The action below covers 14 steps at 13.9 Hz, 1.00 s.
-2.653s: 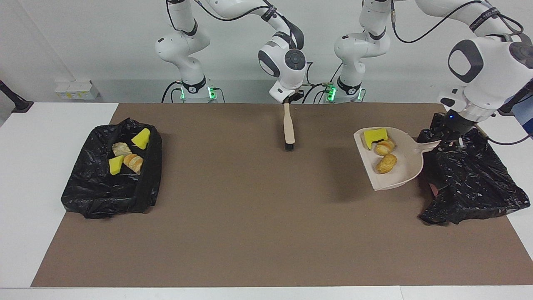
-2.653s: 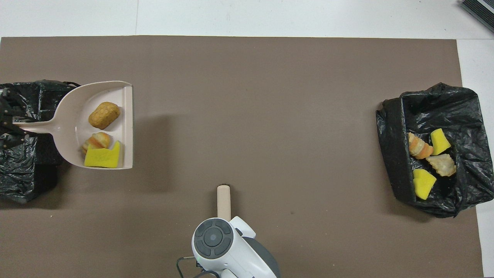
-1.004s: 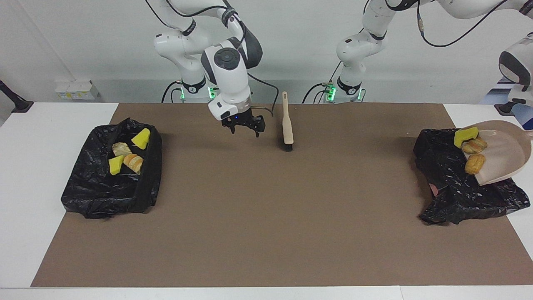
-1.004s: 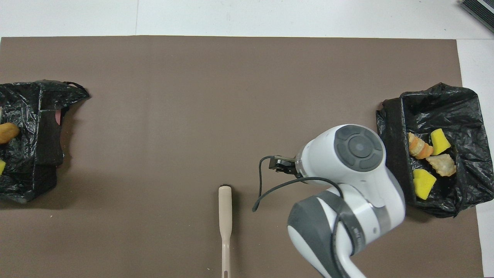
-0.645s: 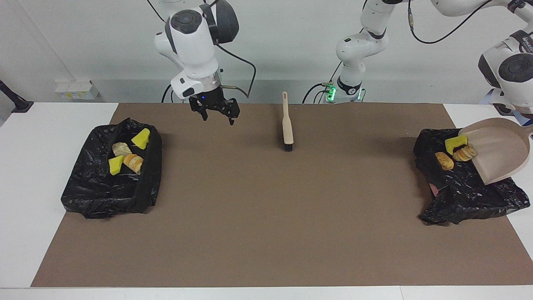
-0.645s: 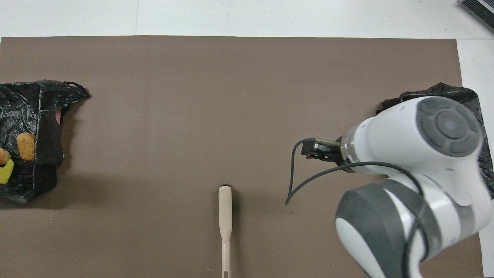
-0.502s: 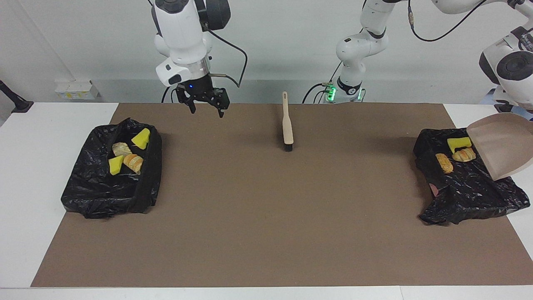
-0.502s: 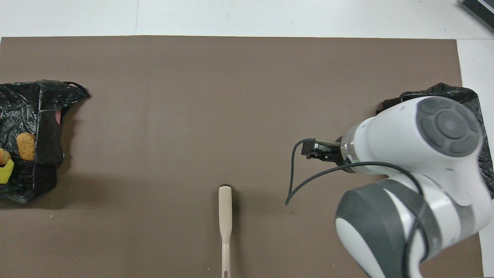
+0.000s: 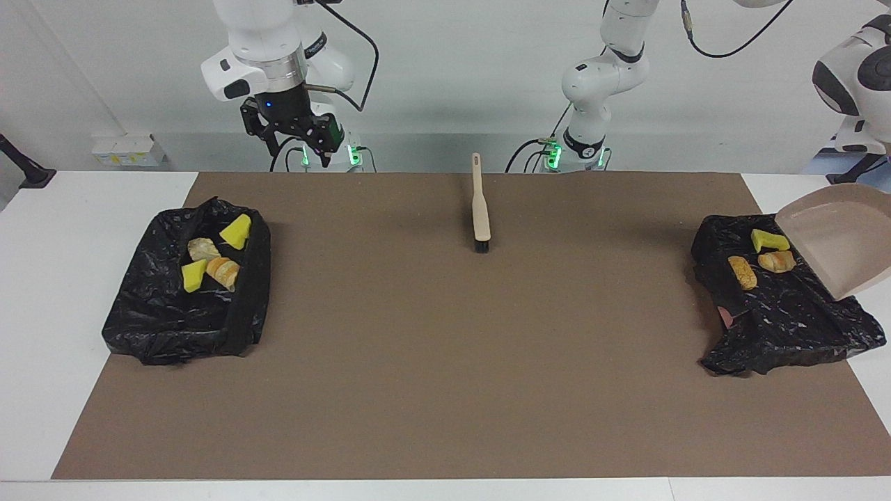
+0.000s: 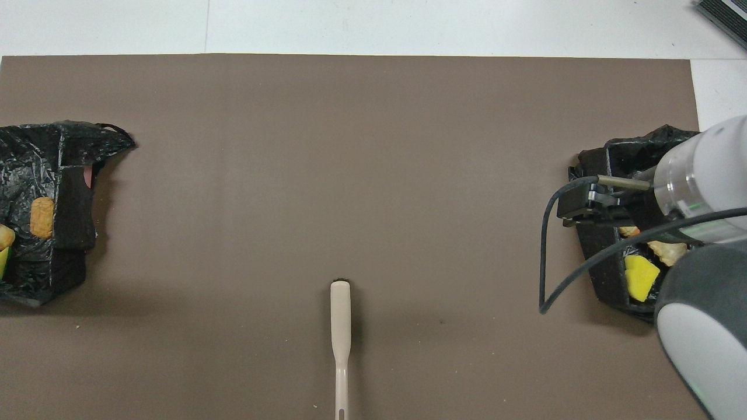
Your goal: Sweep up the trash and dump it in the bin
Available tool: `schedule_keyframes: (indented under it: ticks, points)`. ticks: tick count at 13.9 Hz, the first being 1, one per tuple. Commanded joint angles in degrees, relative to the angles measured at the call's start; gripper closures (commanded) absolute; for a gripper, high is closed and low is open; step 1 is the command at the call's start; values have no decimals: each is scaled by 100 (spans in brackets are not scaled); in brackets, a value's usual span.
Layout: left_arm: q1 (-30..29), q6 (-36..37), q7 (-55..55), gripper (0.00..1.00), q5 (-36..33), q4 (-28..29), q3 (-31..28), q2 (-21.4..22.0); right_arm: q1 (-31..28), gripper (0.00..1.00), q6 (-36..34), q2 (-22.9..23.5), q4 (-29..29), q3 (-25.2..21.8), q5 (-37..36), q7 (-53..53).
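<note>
Trash sits in two black bags: four bits in the bag at the right arm's end of the table, three bits on the bag at the left arm's end. Tilted steeply above this second bag hangs the dustpan; the left gripper holding it is out of view, pinched shut. Right gripper hovers high, fingers spread, empty. Brush lies on the brown mat mid-table, bristles away from the robots.

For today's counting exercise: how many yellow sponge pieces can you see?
3: two in the bin at the right arm's end, one in the bin at the left arm's end. None seems hidden.
</note>
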State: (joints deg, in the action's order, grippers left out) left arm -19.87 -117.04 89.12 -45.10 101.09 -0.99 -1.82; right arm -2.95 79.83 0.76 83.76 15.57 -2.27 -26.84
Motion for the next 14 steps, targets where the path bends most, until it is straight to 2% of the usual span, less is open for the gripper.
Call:
schedule_keyframes:
  ticks: [1,4,7,10,14]
  points:
    - [36,330,-288,100,859,-71,-7,24,-39,0,-135,285,-388,51,-90,109]
    - [-43,698,-937,100,1721,-72,-24,59,-179,0,-117,171,-178,34,-2,135]
    - [-26,1269,-2148,100,2319,-63,-16,120,-285,0,277,-232,490,34,16,144]
    - [97,1771,-3292,100,2803,34,63,217,-311,0,323,-278,579,34,25,118]
    - [1000,2290,-5303,100,3270,165,81,323,-346,0,323,-409,782,34,209,144]
